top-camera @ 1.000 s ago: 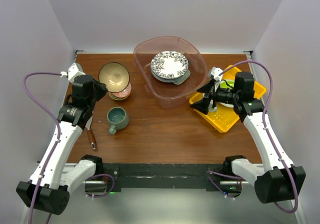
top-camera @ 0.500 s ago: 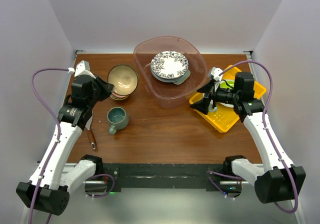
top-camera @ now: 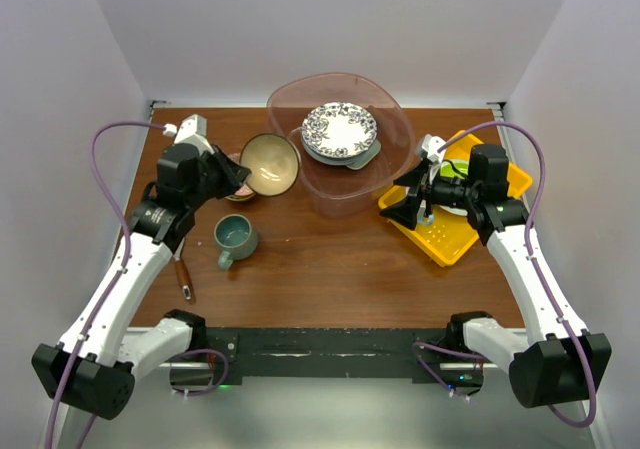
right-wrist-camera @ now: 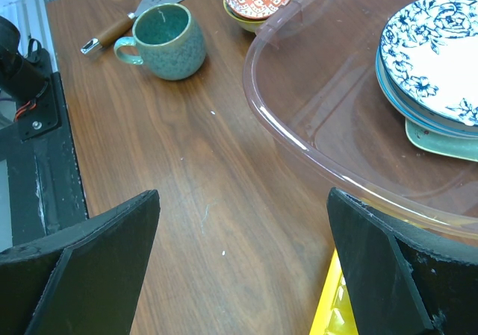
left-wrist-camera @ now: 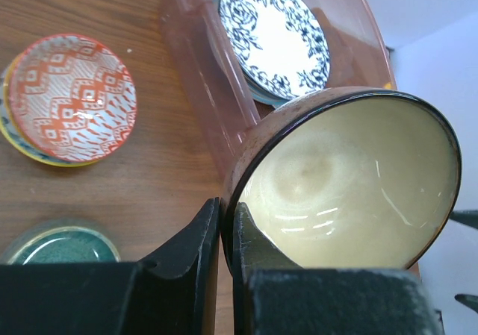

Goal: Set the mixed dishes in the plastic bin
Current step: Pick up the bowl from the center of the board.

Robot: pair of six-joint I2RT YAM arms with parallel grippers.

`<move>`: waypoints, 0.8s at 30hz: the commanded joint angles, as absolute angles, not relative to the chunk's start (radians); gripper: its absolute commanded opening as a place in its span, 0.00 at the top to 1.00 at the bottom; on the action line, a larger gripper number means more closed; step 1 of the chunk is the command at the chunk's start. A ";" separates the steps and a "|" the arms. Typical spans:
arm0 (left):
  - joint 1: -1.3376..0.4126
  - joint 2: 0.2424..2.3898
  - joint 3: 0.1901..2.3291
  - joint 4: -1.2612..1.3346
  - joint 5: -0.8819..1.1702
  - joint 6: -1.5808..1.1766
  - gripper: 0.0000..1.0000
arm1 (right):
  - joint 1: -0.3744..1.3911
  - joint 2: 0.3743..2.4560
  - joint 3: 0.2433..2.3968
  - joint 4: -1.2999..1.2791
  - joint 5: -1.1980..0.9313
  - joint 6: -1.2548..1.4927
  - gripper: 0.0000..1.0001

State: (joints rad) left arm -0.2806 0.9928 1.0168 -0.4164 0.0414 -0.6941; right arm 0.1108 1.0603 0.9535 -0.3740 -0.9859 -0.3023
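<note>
The large translucent pinkish plastic bin (right-wrist-camera: 314, 119), with deep walls and rounded corners, already holds a part of the dishes: a round plate with blue floral pattern (top-camera: 340, 127) lies on top of a small stack. Under the stack a corner of the pale mint tray (right-wrist-camera: 441, 137) shows. How many plates are in the stack I cannot tell exactly. The left gripper (left-wrist-camera: 226, 223) holds the tan bowl with dark rim (left-wrist-camera: 343, 186). Its two black fingers are nearly together and pinch the thin wall of the bowl, one inside and one outside. The bowl is raised and tilted, just beside the left wall of the bin. Whether its edge is already over the rim, the pictures do not make clear. I judge this to be the carrying step, and the release has not yet been made. On the brown wooden table (top-camera: 330, 259) two things wait: the small red and white patterned bowl (left-wrist-camera: 72, 96), which sits on a lime-green dish (left-wrist-camera: 15, 137), and the teal glazed mug (right-wrist-camera: 168, 40) with its handle, well apart from the bin. So about half of the work seems done. The bowl and plates look like glossy ceramic, hard and smooth, so they may slip. The bin is thin, flexible-looking plastic. The right gripper (right-wrist-camera: 239, 268) hovers with jaws wide and empty over the yellow perforated tray (top-camera: 455, 239).
</note>
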 commanded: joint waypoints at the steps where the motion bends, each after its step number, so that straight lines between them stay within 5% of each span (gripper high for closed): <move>1: -0.340 1.006 1.130 -0.244 0.049 -0.680 1.00 | 0.109 1.066 0.985 -0.364 -0.982 -0.322 0.02; 24: -0.429 1.337 1.366 -0.225 0.069 -0.620 1.00 | 0.107 1.066 0.988 -0.373 -0.973 -0.331 0.02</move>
